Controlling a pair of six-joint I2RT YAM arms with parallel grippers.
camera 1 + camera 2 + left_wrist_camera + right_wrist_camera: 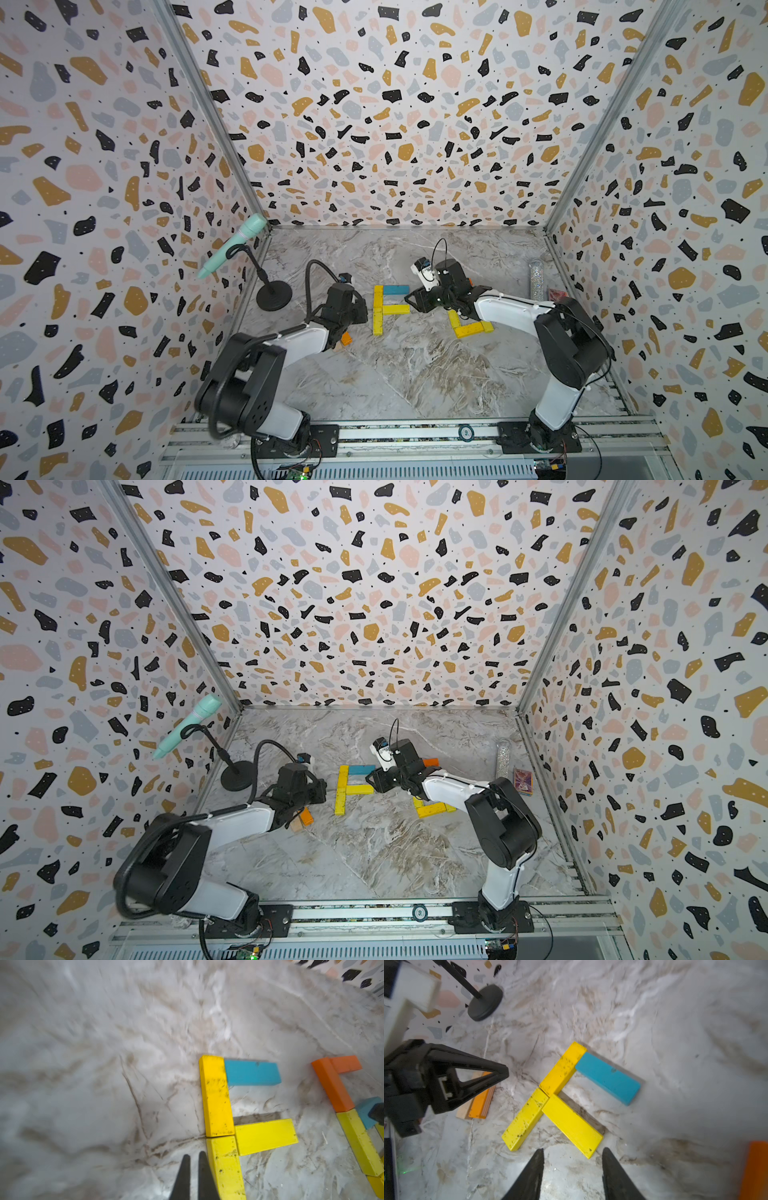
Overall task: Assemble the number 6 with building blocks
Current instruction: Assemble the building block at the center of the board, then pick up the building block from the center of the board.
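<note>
Left of the blue wooden plank (395,289), touching it, two yellow wooden planks (377,299) are laid end to end; a third yellow plank (395,309) is laid before it.

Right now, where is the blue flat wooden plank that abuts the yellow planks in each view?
In a top view: the blue flat wooden plank lies just below picture centre.
In a top view: same place.
Left wrist: near the middle.
Right wrist: near the middle, slanted.
Shared landmark: the yellow wooden plank touching its end.
</note>
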